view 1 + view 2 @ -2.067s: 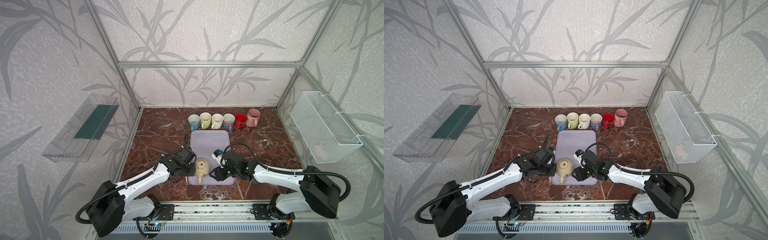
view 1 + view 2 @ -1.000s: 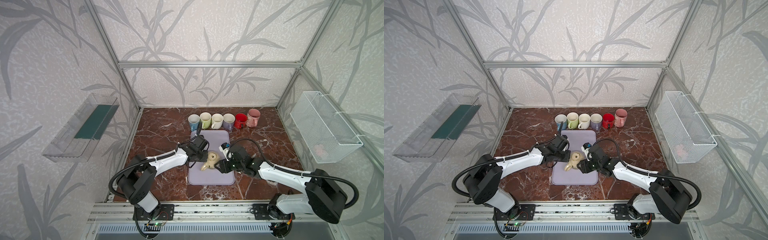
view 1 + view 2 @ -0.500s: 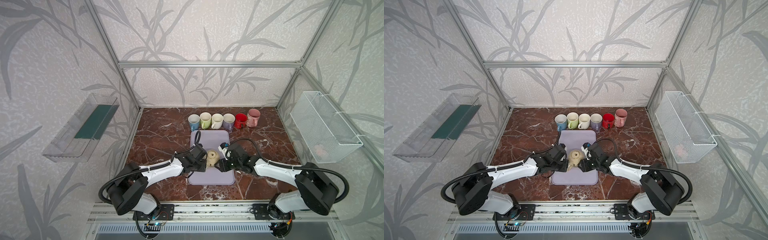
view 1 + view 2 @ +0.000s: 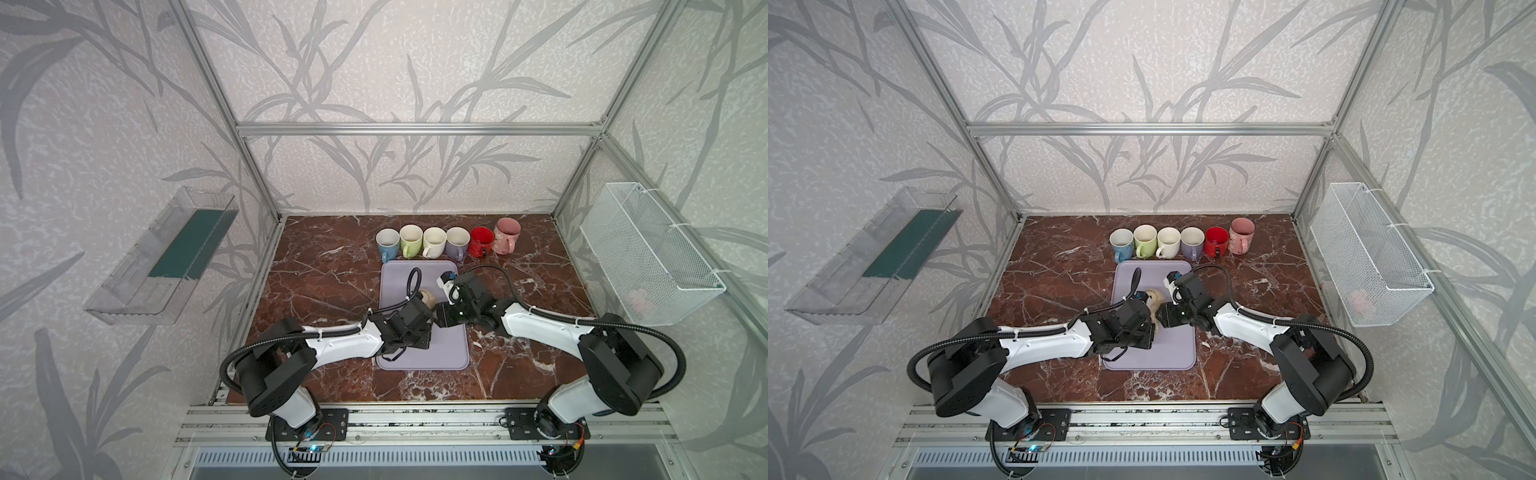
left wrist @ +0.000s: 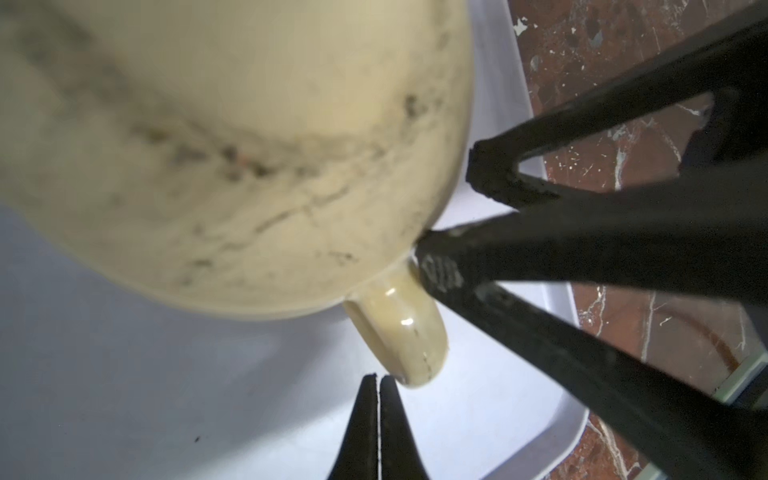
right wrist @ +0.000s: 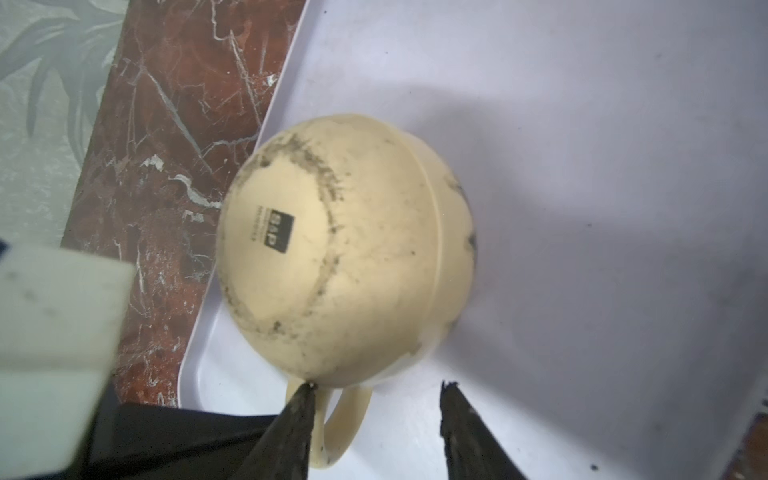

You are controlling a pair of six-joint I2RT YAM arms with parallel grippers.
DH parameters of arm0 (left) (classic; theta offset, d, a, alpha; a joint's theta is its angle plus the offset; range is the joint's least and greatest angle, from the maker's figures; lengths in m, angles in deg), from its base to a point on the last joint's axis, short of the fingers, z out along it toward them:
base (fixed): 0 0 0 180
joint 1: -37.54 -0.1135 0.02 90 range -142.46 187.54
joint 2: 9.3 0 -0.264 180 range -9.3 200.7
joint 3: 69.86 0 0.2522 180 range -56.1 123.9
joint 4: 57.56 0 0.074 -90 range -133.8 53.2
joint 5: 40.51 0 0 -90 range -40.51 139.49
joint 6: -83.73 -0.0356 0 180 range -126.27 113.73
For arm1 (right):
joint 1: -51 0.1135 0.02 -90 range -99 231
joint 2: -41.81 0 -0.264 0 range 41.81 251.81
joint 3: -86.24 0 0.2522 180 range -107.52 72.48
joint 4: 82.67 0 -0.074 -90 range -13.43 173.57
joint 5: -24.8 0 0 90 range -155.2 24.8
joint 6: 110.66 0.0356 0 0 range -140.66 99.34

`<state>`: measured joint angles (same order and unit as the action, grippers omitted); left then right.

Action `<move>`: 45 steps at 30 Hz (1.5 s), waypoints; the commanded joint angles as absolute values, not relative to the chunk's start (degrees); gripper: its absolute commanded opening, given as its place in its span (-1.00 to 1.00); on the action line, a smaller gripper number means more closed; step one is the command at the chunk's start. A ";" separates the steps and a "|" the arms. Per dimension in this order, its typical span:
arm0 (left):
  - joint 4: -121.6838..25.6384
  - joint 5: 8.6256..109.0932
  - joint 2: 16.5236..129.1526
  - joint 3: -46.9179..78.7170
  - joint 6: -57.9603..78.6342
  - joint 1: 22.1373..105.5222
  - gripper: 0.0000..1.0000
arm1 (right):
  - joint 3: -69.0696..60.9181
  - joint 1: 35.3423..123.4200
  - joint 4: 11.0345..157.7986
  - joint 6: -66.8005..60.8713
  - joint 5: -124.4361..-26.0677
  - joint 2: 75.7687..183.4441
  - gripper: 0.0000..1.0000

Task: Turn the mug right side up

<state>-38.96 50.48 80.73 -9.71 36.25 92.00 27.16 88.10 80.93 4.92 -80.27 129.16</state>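
The mug, cream and scuffed, sits near the middle of the lavender tray, between the two arms. Its base faces the right wrist camera and its mouth is out of sight, so it is not yet righted. The right gripper has its jaws apart astride the handle, one fingertip touching the body at the handle's root, with nothing clamped. The left gripper is pinched together, empty, just beside the handle's outer curve. As I judge it, the glazed handle gives thin, slick purchase and the body is round. An off-centre squeeze could make the mug swivel or roll leftward, and the closed left tips could knock the handle aside.
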 commanded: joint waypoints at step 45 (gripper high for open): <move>-23.21 30.31 36.10 -23.81 27.95 85.38 0.35 | 15.71 102.09 57.72 4.52 -58.53 129.97 -0.12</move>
<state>-22.74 31.38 37.44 -22.93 27.23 85.92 18.46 101.39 59.56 4.05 -59.83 128.96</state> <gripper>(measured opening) 0.647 0.444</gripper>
